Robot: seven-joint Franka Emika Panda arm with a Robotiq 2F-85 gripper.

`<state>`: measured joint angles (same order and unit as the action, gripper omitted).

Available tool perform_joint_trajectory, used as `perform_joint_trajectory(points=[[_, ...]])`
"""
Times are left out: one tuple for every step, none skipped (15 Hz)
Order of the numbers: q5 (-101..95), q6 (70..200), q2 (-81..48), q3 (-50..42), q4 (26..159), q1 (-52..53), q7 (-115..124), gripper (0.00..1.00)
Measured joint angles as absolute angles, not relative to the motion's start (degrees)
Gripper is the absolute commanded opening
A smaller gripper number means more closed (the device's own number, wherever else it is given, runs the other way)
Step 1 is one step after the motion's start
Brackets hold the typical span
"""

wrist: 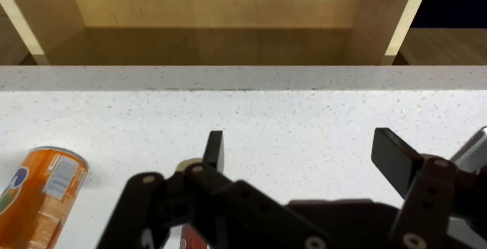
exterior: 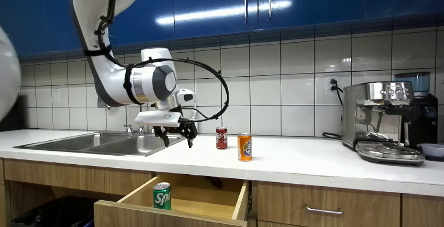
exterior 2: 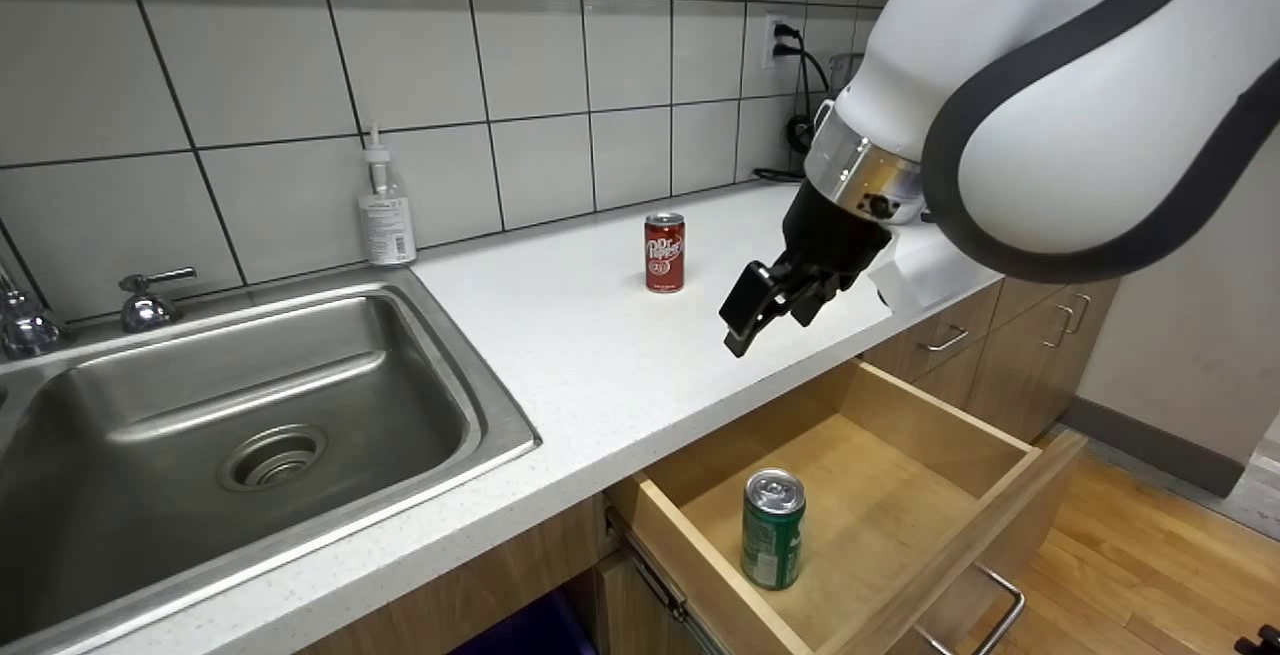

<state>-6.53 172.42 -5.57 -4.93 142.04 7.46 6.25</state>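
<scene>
My gripper (exterior: 178,144) is open and empty above the white counter (exterior: 295,157), near its front edge and the sink. In the wrist view its fingertips (wrist: 299,148) are wide apart with only counter between them. An orange Fanta can (exterior: 245,147) stands on the counter; it also shows in the wrist view (wrist: 45,199) but is hidden in an exterior view. A red Dr Pepper can (exterior 2: 665,253) stands farther back, mostly hidden in the wrist view (wrist: 193,238). A green Sprite can (exterior 2: 773,530) stands upright in the open wooden drawer (exterior 2: 890,515) below the counter.
A steel double sink (exterior: 114,143) with taps is set in the counter. A soap bottle (exterior 2: 387,210) stands beside it against the tiles. A coffee machine (exterior: 381,123) and grinder (exterior: 425,112) stand at the far end. Blue cabinets (exterior: 215,8) hang above.
</scene>
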Motion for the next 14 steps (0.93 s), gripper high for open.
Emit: perform_joint_trajectory(points=[[-6.31, 172.29, -5.17, -4.79, 141.81, 6.86, 5.58, 1.00], [-6.16, 172.17, -4.84, -4.65, 141.52, 6.29, 5.02, 1.00], [-6.05, 171.97, -4.57, -4.53, 141.16, 5.75, 4.47, 1.00], [-5.94, 171.75, -4.40, -4.42, 140.67, 5.22, 3.87, 1.00], [-5.63, 171.51, -4.36, -4.36, 140.12, 4.74, 3.13, 1.00], [-5.44, 171.19, -4.35, -4.34, 139.48, 4.21, 2.51, 1.00], [-4.83, 170.82, -4.36, -4.39, 138.84, 3.82, 1.62, 1.00], [-3.70, 170.42, -4.41, -4.43, 138.16, 3.51, 0.29, 1.00], [-2.58, 170.05, -4.60, -4.44, 137.33, 3.13, -1.08, 1.00], [-1.35, 169.67, -4.94, -4.45, 136.41, 2.80, -2.37, 1.00], [-0.18, 169.28, -5.42, -4.45, 135.37, 2.43, -3.72, 1.00], [0.86, 168.82, -6.05, -4.46, 134.14, 2.03, -4.93, 1.00], [1.68, 168.32, -6.79, -4.46, 132.84, 1.63, -5.99, 1.00], [2.27, 167.87, -7.58, -4.46, 131.54, 1.27, -6.74, 1.00]])
